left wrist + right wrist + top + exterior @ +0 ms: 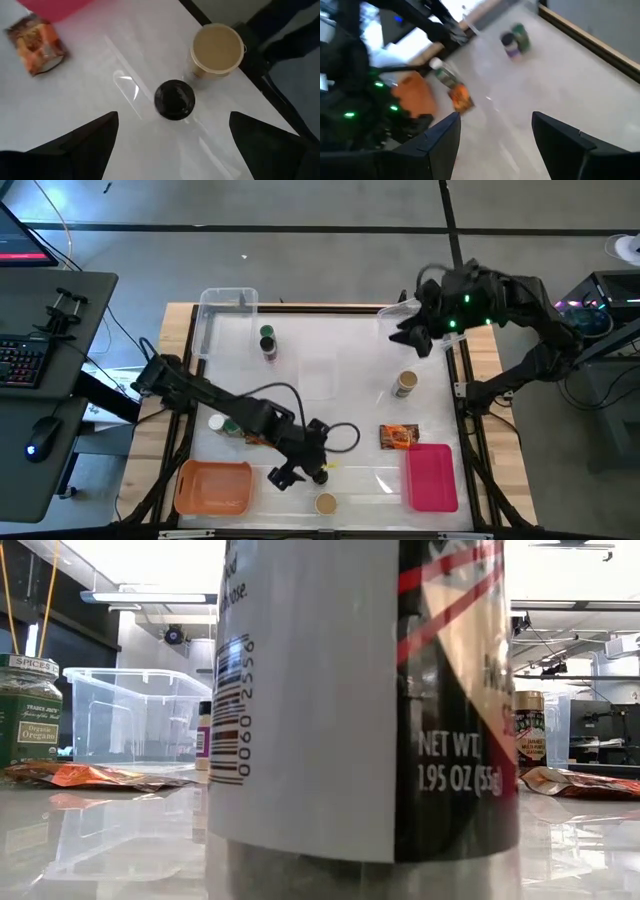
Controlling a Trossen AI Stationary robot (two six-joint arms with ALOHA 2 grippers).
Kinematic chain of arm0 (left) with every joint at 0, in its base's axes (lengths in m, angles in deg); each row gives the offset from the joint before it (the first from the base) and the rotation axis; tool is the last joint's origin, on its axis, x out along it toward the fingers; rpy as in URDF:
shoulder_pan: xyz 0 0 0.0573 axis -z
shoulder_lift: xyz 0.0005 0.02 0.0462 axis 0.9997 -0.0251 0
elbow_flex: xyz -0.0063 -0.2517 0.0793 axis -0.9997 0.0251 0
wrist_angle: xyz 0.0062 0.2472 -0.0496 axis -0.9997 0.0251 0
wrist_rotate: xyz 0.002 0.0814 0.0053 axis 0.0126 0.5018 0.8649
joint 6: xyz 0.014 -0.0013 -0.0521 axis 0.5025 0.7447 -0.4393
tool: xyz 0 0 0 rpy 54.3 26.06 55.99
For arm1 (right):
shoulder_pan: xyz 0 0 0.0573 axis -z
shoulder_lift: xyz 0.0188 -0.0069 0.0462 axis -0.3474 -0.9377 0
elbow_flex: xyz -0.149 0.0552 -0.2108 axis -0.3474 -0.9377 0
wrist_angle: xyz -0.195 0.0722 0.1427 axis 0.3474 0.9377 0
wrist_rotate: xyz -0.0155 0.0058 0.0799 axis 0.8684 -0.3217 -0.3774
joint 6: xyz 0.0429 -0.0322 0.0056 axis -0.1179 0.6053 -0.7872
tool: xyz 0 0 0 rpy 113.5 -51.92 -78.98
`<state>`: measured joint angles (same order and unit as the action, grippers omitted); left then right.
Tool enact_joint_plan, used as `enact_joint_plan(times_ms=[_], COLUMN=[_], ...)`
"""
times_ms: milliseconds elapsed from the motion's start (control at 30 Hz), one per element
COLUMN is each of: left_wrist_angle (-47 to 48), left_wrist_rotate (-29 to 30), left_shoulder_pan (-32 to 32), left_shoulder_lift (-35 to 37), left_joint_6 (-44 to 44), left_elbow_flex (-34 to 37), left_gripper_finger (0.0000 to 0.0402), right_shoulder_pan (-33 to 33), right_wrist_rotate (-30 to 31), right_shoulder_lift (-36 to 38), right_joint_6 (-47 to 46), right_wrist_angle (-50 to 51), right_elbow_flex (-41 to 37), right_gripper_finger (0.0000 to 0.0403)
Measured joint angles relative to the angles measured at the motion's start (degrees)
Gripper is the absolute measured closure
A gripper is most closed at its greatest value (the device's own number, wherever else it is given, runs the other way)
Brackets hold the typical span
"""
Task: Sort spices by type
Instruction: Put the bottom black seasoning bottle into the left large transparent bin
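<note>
My left gripper [300, 465] [172, 120] hangs open over the table's near middle. Below it stands a dark-lidded spice jar [174, 100], between the spread fingers and clear of both. A tan-lidded jar [217, 50] [325, 503] stands just beyond it at the near edge, filling the low view [360, 700]. My right gripper [415, 330] [496, 120] is open and empty above the far right corner. Other spices stand apart: a green-lidded jar beside a dark one [267, 343], a tan-lidded jar [405, 384], a white-lidded jar [220, 423], and a foil packet [398, 437].
An orange tray [213, 486] lies near left and a pink tray [432, 476] near right. A clear tub [225, 315] sits at the far left, another [400, 310] under my right arm. A second packet [255, 438] lies under my left arm. The table's middle is bare.
</note>
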<state>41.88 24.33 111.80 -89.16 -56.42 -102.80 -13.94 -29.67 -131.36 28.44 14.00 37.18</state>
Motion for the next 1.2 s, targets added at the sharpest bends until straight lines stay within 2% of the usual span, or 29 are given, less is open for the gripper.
enact_joint_plan(times_ms=[100,200,433,667,1200], left_wrist_angle=[-1.39,-2.84,-4.31,-4.9,-8.27], left_wrist_rotate=[0.59,0.64,1.15,0.85,-3.01], left_shoulder_pan=[0.87,0.99,0.99,0.33,0.05], left_shoulder_lift=[-1.42,-1.62,-4.04,-7.36,-10.67], left_joint_6=[0.13,-0.94,5.1,6.61,6.07], left_elbow_flex=[0.0,0.0,0.07,0.07,0.04], left_gripper_finger=[0.0032,0.0032,0.0032,0.0032,0.0038], right_shoulder_pan=[-4.03,-7.61,-14.55,-17.02,-17.06], right_wrist_rotate=[7.07,11.6,16.71,17.99,18.98], right_shoulder_lift=[0.0,0.4,0.26,0.31,0.33], right_joint_6=[-5.41,-10.97,-17.02,-18.77,-17.62], right_wrist_angle=[4.64,8.1,10.1,9.98,10.07], right_elbow_flex=[-0.01,-0.01,-0.01,-0.01,-0.01], right_gripper_finger=[0.0163,0.0163,0.0163,0.0163,0.0163])
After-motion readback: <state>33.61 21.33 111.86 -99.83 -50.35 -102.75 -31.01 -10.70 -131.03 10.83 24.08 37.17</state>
